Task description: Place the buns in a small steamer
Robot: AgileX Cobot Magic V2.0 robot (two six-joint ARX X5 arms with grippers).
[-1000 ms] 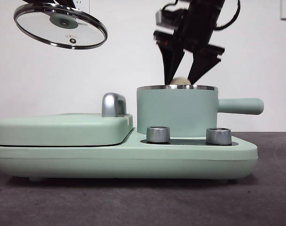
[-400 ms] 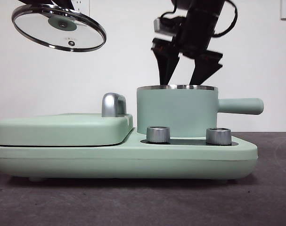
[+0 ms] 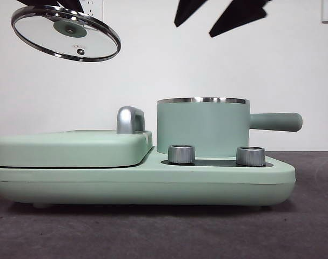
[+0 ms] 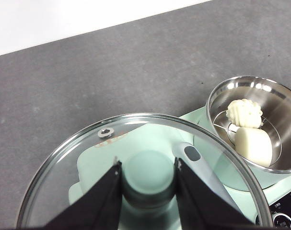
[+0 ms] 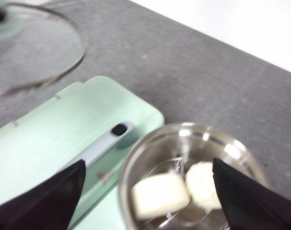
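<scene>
Small steamer (image 3: 202,127): mint-green pot, steel rim, handle pointing right, seated on the right half of the cooker base (image 3: 142,183) behind two steel knobs (image 3: 181,154); both buns lie side by side inside it, the smooth bun (image 4: 253,145) touching the ridged bun (image 4: 244,113). Glass lid (image 3: 66,33): held tilted high at far left, its green knob (image 4: 148,173) pinched by the left gripper (image 4: 147,178). Right gripper (image 3: 218,15): jaws spread, empty, high above the steamer; flat griddle cover (image 3: 72,147) with chrome handle (image 3: 129,119) on the left.

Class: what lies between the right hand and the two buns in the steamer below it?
Nothing: the right hand, open, hangs over the steamer, and the right wrist view shows both buns unobstructed.
</scene>
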